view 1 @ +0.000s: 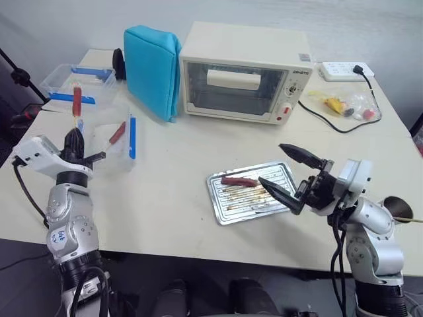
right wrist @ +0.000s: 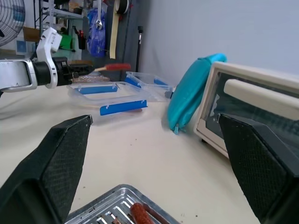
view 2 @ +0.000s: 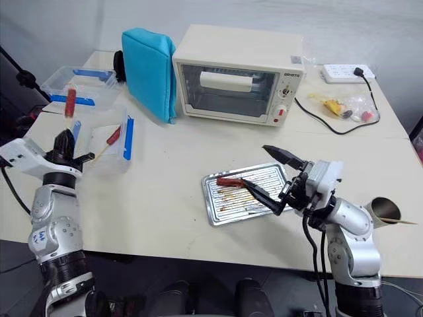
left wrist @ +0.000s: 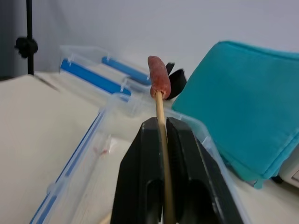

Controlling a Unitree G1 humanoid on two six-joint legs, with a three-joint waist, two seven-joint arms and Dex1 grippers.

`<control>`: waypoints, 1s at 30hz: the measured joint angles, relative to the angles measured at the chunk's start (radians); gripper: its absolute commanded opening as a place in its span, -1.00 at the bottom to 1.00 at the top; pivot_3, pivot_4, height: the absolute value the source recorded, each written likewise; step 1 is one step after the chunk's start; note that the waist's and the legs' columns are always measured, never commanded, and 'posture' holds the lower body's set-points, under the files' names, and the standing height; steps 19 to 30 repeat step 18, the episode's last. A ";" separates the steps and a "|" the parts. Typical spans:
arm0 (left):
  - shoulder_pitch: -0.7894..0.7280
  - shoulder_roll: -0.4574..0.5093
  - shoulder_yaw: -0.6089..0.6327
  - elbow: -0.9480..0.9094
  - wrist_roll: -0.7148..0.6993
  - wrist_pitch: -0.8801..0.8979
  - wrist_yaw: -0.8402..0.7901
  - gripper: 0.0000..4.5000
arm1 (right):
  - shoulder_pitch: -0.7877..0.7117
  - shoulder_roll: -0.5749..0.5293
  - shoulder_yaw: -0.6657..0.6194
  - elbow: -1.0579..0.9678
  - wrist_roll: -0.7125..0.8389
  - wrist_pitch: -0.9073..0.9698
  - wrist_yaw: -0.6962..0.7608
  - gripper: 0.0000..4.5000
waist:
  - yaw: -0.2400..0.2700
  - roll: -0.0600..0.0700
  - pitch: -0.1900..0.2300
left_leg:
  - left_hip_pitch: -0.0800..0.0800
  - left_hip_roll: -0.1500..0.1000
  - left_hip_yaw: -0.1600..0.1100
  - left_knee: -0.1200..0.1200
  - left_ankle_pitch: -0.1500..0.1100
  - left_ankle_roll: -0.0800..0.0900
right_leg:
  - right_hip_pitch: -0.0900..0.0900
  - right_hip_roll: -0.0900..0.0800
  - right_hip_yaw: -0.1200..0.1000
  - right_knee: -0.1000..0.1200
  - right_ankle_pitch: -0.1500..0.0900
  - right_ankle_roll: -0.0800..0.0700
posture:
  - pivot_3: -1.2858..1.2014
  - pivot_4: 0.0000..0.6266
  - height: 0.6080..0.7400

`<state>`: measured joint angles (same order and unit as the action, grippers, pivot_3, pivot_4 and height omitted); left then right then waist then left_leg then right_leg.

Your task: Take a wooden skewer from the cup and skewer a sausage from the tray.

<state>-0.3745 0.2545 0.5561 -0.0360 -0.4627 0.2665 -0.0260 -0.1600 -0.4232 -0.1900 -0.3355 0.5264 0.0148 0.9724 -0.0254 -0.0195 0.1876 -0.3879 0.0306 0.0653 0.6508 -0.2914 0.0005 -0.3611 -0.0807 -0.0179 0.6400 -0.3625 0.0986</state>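
The left gripper pinches the thin pale wooden skewer, with the small red sausage stuck on its tip. The right gripper is wide open well above the silvery metal tray.

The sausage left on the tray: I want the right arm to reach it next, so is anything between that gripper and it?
Nothing visible. The right gripper hangs open well above the tray, and the sausage lies bare on the ridged bottom. The left gripper, shut on the wooden skewer, is far off by the plastic boxes.
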 measured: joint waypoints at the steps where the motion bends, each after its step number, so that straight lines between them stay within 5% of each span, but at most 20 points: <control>1: 0.000 0.008 -0.009 0.001 -0.001 0.004 -0.009 -0.29 | -0.009 -0.006 0.000 0.008 0.000 -0.008 0.000 1.00 | 0.000 0.000 0.000 | 0.000 0.000 0.000 0.000 0.000 0.000 | 0.000 0.000 0.000 0.000 0.000 0.000 | 0.03 -0.52 1.00; 8: 0.042 0.115 -0.043 -0.019 -0.037 0.005 -0.165 0.62 | 0.010 -0.068 -0.001 0.034 0.001 -0.018 0.028 1.00 | -0.003 0.000 0.000 | 0.000 0.001 0.000 -0.001 0.000 -0.001 | 0.000 0.000 0.000 -0.001 0.000 0.000 | 0.03 -0.52 1.00; 15: 0.282 0.456 -0.223 -0.122 0.033 -0.106 -0.658 0.62 | 0.095 -0.202 0.028 0.119 -0.014 -0.044 0.195 1.00 | -0.003 0.000 0.000 | 0.002 0.001 0.001 -0.004 0.000 -0.001 | 0.002 -0.001 0.001 -0.008 -0.001 -0.002 | 0.03 -0.52 1.00; 18: 0.391 0.527 -0.291 -0.088 0.105 -0.215 -0.816 0.62 | 0.120 -0.214 0.030 0.177 -0.039 -0.083 0.235 1.00 | -0.006 0.001 0.000 | 0.003 0.001 0.001 -0.005 -0.001 -0.001 | 0.001 -0.002 0.002 -0.009 -0.001 -0.004 | 0.03 -0.52 1.00; 30: 0.391 0.527 -0.291 -0.088 0.105 -0.215 -0.816 0.62 | 0.120 -0.214 0.030 0.177 -0.039 -0.083 0.235 1.00 | -0.006 0.001 0.000 | 0.003 0.001 0.001 -0.005 -0.001 -0.001 | 0.001 -0.002 0.002 -0.009 -0.001 -0.004 | 0.03 -0.52 1.00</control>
